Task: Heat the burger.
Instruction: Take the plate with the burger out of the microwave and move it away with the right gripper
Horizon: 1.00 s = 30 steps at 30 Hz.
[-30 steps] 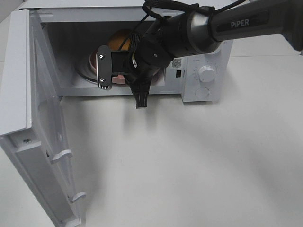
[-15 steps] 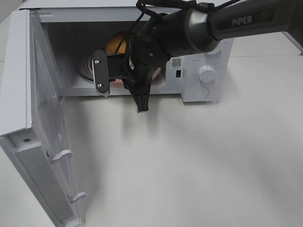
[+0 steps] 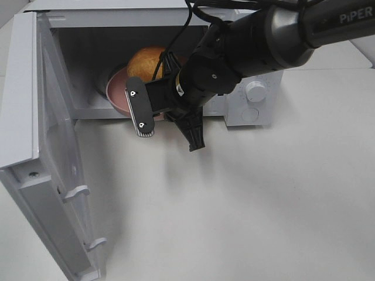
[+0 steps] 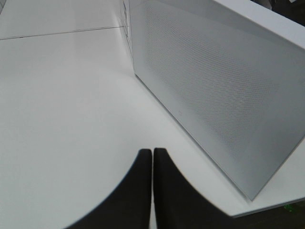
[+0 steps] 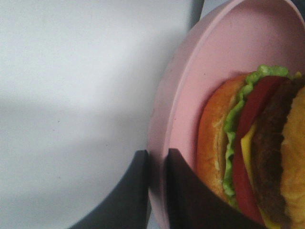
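Note:
The burger (image 3: 146,61) with its golden bun sits on a pink plate (image 3: 116,91) inside the open microwave (image 3: 88,52), near its front opening. In the right wrist view the burger (image 5: 257,152) shows bun, lettuce, tomato, cheese and patty. My right gripper (image 5: 156,188) is shut on the rim of the pink plate (image 5: 190,109), one finger on each side. From above, the right arm's wrist (image 3: 193,82) hides that grip. My left gripper (image 4: 152,191) is shut and empty, high over the table beside a white perforated panel (image 4: 214,95).
The microwave door (image 3: 35,117) is swung wide open at the left, reaching to the table's front. Its control knobs (image 3: 255,91) are at the right of the cavity. White tabletop (image 3: 246,199) spreads in front.
The right arm has shifted toward the front and right with the plate in its grip. Plate and burger now stand nearer the microwave's opening and look larger.

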Available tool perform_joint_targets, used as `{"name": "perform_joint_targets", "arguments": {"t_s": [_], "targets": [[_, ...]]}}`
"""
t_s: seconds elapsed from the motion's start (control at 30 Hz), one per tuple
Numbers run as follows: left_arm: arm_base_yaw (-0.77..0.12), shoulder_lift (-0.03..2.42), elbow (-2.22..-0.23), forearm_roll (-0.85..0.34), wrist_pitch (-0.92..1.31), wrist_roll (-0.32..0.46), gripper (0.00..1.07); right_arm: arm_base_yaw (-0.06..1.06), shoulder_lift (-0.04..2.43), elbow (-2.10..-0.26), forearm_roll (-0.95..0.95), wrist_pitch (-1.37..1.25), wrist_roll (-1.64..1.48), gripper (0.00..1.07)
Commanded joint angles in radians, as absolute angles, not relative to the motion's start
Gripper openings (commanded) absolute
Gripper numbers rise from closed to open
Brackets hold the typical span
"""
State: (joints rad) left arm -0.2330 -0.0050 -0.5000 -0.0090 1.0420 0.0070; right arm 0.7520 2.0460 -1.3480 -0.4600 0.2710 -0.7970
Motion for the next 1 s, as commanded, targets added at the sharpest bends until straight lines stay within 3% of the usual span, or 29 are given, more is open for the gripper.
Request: {"name": "perform_joint_targets", "arguments": {"t_s": [0.03,1.0], "targets": [[-0.233,-0.024,-0.498,-0.013,1.032,0.010,0.00,0.755,1.977,-1.300,-0.480,0.231,-0.837,0.00],[-0.233,-0.024,-0.498,-0.013,1.032,0.010,0.00,0.755,1.575,-0.719,-0.481,0.039,-0.963,0.00]]}}
